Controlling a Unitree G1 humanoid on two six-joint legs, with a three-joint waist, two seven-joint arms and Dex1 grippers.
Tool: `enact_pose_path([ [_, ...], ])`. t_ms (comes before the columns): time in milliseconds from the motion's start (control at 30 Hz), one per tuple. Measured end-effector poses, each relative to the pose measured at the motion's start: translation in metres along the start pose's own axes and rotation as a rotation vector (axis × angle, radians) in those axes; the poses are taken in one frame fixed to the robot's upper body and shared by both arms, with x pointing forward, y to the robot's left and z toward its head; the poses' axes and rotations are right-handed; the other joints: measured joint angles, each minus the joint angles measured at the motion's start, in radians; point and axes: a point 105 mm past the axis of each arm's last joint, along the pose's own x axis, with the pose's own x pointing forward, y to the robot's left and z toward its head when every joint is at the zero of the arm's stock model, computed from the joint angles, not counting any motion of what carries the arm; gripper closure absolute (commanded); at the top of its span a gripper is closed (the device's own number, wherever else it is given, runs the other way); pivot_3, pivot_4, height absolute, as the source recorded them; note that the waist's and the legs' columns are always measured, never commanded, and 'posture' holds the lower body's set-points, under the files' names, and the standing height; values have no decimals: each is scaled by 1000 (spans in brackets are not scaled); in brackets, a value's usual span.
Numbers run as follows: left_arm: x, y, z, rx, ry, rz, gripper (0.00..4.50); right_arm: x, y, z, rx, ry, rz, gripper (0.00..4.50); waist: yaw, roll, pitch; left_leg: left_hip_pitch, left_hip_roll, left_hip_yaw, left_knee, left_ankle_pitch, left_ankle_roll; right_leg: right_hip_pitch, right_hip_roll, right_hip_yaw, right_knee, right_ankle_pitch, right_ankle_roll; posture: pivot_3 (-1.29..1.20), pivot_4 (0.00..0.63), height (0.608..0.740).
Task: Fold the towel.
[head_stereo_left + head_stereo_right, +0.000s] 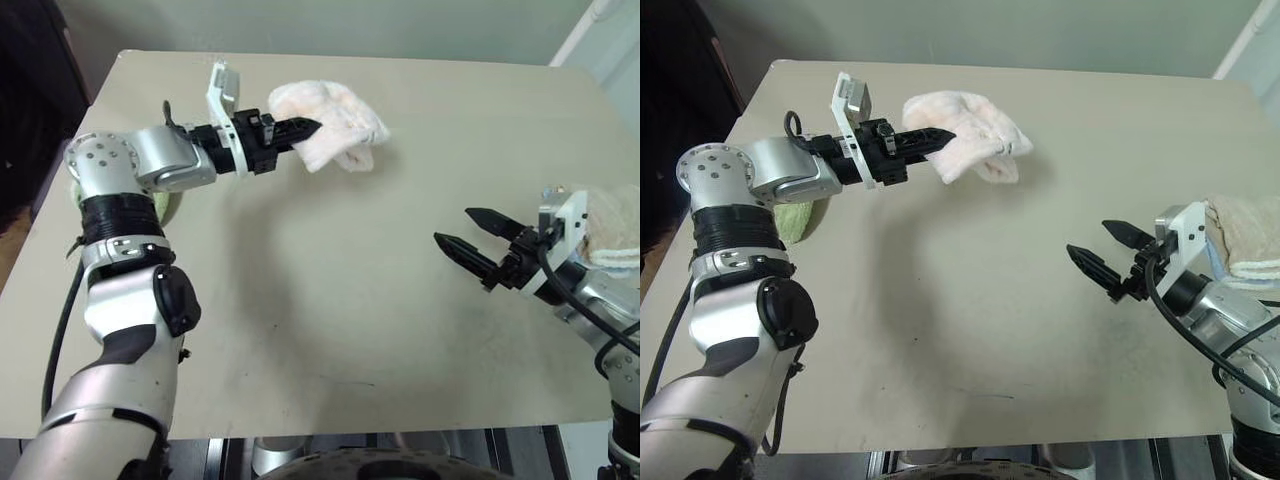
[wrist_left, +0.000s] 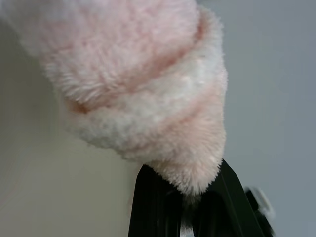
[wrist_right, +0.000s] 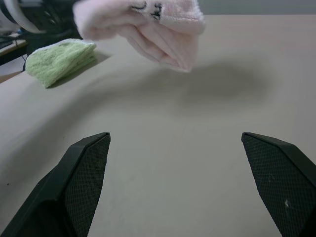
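Note:
The pale pink towel (image 1: 340,118) hangs bunched in the air above the far middle of the table (image 1: 300,300); its shadow lies on the tabletop beneath it. My left gripper (image 1: 310,127) is shut on one end of the towel (image 2: 143,89), with the cloth pinched between its black fingers (image 2: 153,202). At the table's right side my right gripper (image 1: 1089,238) stands open and empty, pointing toward the towel (image 3: 158,29) and well apart from it.
A folded green towel (image 3: 59,59) lies at the left edge of the table, behind my left arm. A stack of beige and light-blue towels (image 1: 1250,235) sits at the right edge, just behind my right wrist.

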Motion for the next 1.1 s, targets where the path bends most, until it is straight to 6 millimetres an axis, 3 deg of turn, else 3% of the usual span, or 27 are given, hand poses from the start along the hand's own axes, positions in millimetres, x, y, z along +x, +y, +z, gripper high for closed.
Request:
enact_pose_path([
  [267, -50, 13, 86, 163, -504, 178, 4491, 9, 2, -6, 11, 25, 42, 0, -3, 0, 0, -7, 0, -1, -1, 0, 0, -7, 0, -1, 0, 1, -1, 0, 150, 740],
  [633, -118, 39, 122, 213, -767, 350, 4491, 20, 3, -6, 8, 37, 111, 0, -8, 0, 0, -10, 1, -2, 2, 0, -1, -10, 0, -4, 1, 4, -5, 0, 150, 740],
  [833, -158, 60, 124, 178, -856, 434, 4491, 21, 4, -9, -5, 66, 139, 0, -10, 0, 0, -11, 1, -3, 3, 0, -1, -10, 0, -5, 1, 5, -6, 0, 150, 740],
  [967, -167, 77, 112, 123, -826, 485, 4491, 23, 8, -11, -14, 86, 171, 0, -10, 0, 0, -12, 1, -2, 4, 0, -1, -11, 0, -5, 1, 6, -7, 0, 150, 740],
  [1100, -177, 81, 95, 67, -779, 479, 4491, 26, 9, -16, -16, 107, 196, 0, -13, 0, 0, -12, 1, -2, 4, 1, -2, -11, 1, -5, 2, 6, -7, 0, 150, 740],
])
